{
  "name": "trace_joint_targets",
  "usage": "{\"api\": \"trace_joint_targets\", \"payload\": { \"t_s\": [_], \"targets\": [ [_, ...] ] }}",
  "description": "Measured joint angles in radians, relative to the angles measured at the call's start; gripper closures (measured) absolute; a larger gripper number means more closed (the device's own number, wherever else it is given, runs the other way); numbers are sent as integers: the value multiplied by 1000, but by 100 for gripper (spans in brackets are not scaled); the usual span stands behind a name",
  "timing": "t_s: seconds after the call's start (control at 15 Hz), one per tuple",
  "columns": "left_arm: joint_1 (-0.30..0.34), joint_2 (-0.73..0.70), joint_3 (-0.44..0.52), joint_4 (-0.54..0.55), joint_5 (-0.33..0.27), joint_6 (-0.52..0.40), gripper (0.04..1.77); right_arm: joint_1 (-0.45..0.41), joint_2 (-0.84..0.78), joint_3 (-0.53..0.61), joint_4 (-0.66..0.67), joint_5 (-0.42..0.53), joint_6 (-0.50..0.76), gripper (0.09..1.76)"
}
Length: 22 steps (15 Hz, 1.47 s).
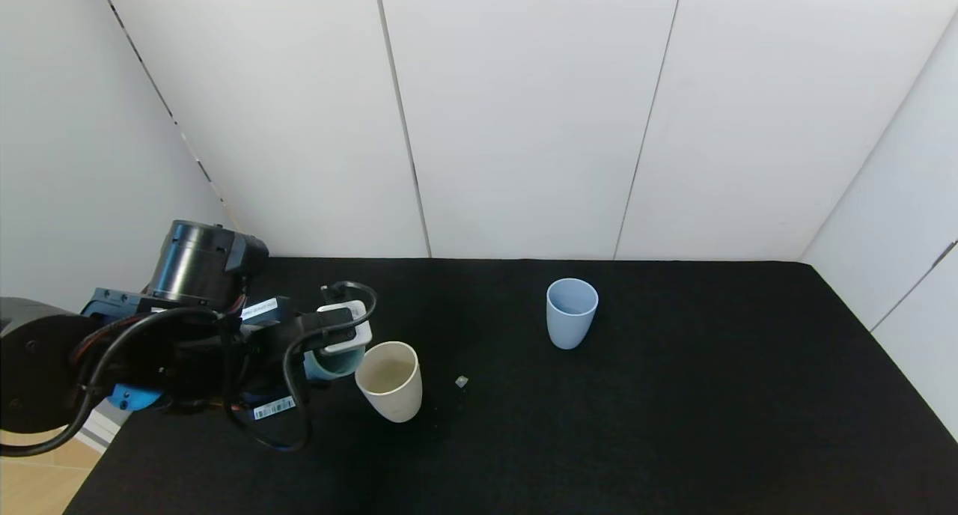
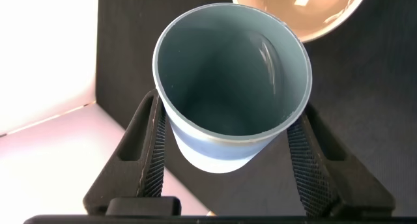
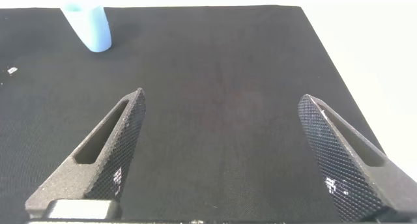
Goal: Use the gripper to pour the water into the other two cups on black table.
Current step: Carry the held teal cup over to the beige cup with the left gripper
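My left gripper [image 1: 334, 350] is shut on a teal-green tumbler [image 1: 329, 364] at the left of the black table [image 1: 673, 425]. It holds the tumbler tipped, mouth towards the wrist camera, right beside the cream-white cup [image 1: 389, 380]. In the left wrist view the ribbed fingers [image 2: 154, 152] press both sides of the teal tumbler [image 2: 231, 87], and the cream cup's rim [image 2: 306, 12] shows just beyond it. Only a faint gleam shows inside the tumbler; I cannot make out the water. The light blue cup [image 1: 571, 313] stands upright farther back, right of centre. My right gripper [image 3: 221, 97] is open and empty above bare table.
A small grey scrap [image 1: 462, 382] lies on the table just right of the cream cup. White wall panels close off the back and both sides. The blue cup [image 3: 88, 25] and the scrap [image 3: 11, 70] also show in the right wrist view.
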State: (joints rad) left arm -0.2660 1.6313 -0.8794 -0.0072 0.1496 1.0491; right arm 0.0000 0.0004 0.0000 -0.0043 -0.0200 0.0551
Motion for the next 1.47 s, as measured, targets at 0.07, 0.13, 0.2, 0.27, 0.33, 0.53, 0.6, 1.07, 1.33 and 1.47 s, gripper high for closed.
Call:
{"api": "trace_joint_targets", "payload": {
  "t_s": [0.07, 0.13, 0.2, 0.27, 0.33, 0.53, 0.6, 1.07, 1.33, 1.47],
  "targets": [
    [-3, 0, -5, 6, 12, 9, 69, 0, 0, 0, 0, 0, 0, 14],
    [-4, 1, -8, 8, 22, 21, 69, 0, 0, 0, 0, 0, 0, 14],
    [-7, 1, -11, 9, 30, 33, 69, 0, 0, 0, 0, -1, 0, 14],
    [-11, 3, -14, 10, 37, 37, 69, 0, 0, 0, 0, 0, 0, 14],
    [-18, 5, -18, 10, 46, 40, 69, 0, 0, 0, 0, 0, 0, 14],
    [-39, 16, -30, 10, 79, 55, 69, 0, 0, 0, 0, 0, 0, 14],
    [-46, 20, -34, 10, 91, 66, 69, 0, 0, 0, 0, 0, 0, 14],
    [-76, 38, -60, 9, 156, 117, 69, 0, 0, 0, 0, 0, 0, 14],
    [-89, 41, -74, 10, 161, 124, 69, 0, 0, 0, 0, 0, 0, 14],
    [-91, 40, -79, 10, 162, 128, 69, 0, 0, 0, 0, 0, 0, 14]
  ]
}}
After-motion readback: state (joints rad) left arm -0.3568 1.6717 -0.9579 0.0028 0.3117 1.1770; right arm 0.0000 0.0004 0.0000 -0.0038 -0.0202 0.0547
